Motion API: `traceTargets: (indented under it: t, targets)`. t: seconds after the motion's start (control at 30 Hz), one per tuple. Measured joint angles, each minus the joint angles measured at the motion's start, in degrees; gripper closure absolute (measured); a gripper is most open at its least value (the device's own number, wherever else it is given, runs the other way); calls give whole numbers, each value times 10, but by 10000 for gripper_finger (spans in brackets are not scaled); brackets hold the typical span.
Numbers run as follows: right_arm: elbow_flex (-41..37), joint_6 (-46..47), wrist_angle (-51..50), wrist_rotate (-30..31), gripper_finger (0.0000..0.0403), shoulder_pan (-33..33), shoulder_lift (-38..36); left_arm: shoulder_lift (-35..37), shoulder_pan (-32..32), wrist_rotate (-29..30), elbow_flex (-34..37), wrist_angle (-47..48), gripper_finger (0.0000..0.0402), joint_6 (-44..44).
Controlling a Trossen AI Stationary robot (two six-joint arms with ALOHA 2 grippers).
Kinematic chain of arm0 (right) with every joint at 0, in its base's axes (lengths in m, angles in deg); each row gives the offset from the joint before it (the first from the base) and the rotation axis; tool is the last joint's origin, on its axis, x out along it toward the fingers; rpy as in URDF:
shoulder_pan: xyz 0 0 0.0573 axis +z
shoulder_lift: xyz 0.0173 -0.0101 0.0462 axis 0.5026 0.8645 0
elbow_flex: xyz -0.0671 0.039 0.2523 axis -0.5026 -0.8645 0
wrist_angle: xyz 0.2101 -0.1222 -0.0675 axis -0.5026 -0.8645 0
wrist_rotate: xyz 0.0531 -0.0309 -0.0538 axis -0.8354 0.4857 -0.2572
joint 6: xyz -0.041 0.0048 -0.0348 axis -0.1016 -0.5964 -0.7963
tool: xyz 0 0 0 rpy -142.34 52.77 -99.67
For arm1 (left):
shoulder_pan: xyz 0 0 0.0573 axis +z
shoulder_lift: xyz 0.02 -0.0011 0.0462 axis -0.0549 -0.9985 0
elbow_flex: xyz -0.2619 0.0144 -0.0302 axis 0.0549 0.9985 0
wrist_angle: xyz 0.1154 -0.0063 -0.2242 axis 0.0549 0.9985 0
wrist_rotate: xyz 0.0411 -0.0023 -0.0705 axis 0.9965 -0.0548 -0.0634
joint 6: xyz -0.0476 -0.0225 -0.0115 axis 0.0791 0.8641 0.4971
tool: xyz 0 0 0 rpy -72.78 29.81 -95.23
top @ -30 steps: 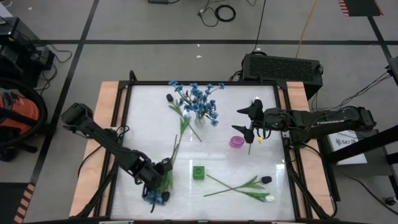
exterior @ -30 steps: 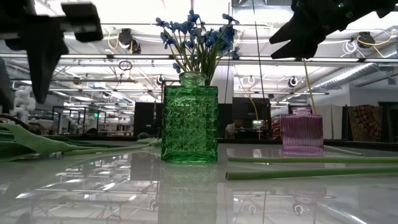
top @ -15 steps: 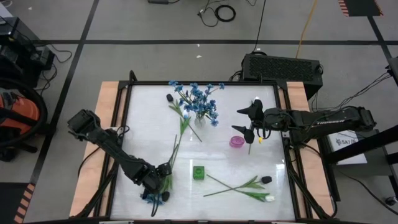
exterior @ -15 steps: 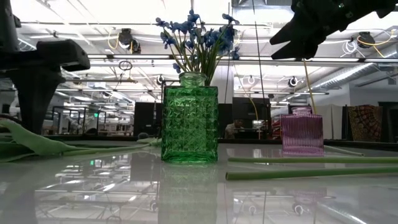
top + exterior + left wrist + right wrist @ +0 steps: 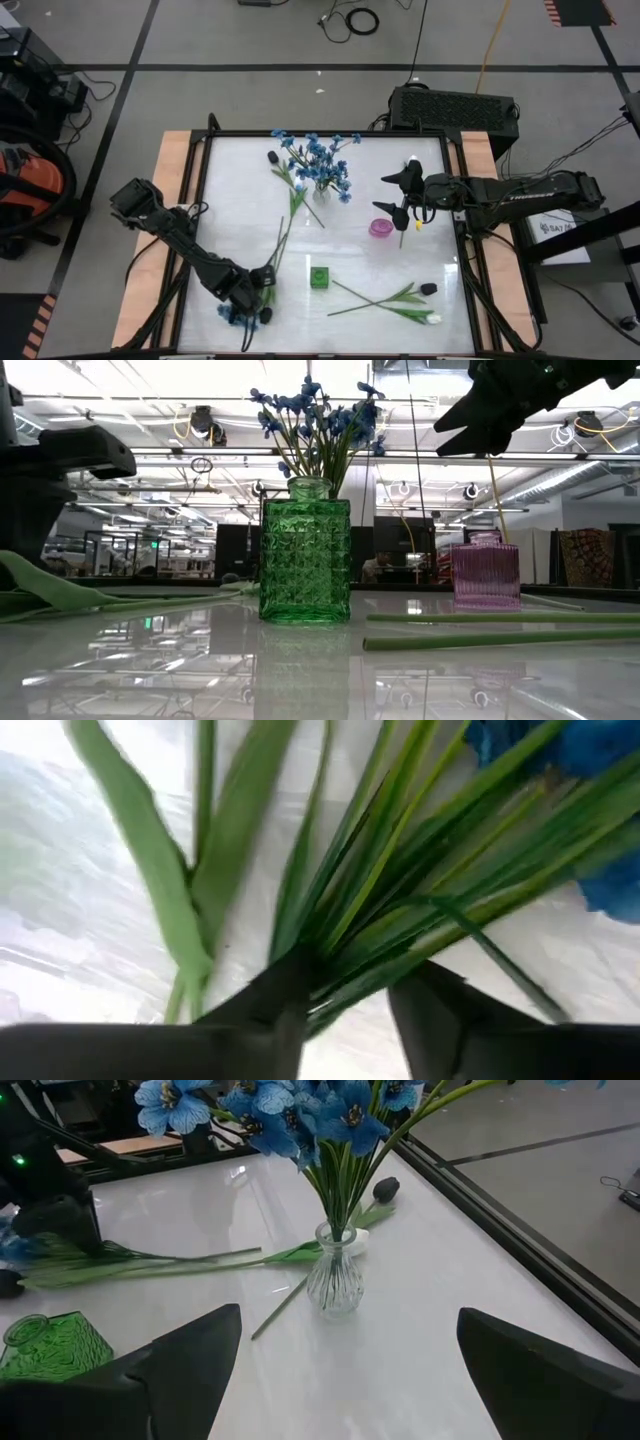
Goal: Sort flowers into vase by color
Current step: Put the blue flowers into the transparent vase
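Here, left gripper (image 5: 345,1010): low at the table's near-left, fingers narrowing around the green stems of the blue flower bunch (image 5: 243,313), likely for lifting.
Clear vase (image 5: 321,184): far off, already holding blue blossoms.
Right gripper (image 5: 408,196): spread wide, waiting above the pink vase (image 5: 379,227).

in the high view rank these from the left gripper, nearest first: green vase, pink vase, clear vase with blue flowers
From the left gripper:
1. Green vase, just to its right along the near edge.
2. Clear vase with blue flowers, at the table's far middle.
3. Pink vase, right side, under the right gripper.
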Motion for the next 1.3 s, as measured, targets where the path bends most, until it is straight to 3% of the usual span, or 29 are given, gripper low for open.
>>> traceTargets:
  t: [0.23,0.47,0.73,0.87,1.0,1.1,1.3]
  targets:
    - [0,0,0,0,40,0,0,1,0,5,-32,16,388,5]
    - [0,2,-3,0,40,0,0,1,-2,19,-90,109,378,9]
    - [0,2,-1,0,40,0,0,37,-3,12,-200,219,393,102]
    - [0,-6,22,0,40,0,-10,74,-3,26,-239,193,394,172]
    - [0,-19,56,1,40,11,-22,118,-3,120,-253,110,394,227]
    - [0,-34,90,-1,40,35,-22,148,6,176,-253,42,395,216]
    - [0,-94,218,1,40,96,-22,188,71,212,-253,-51,396,184]
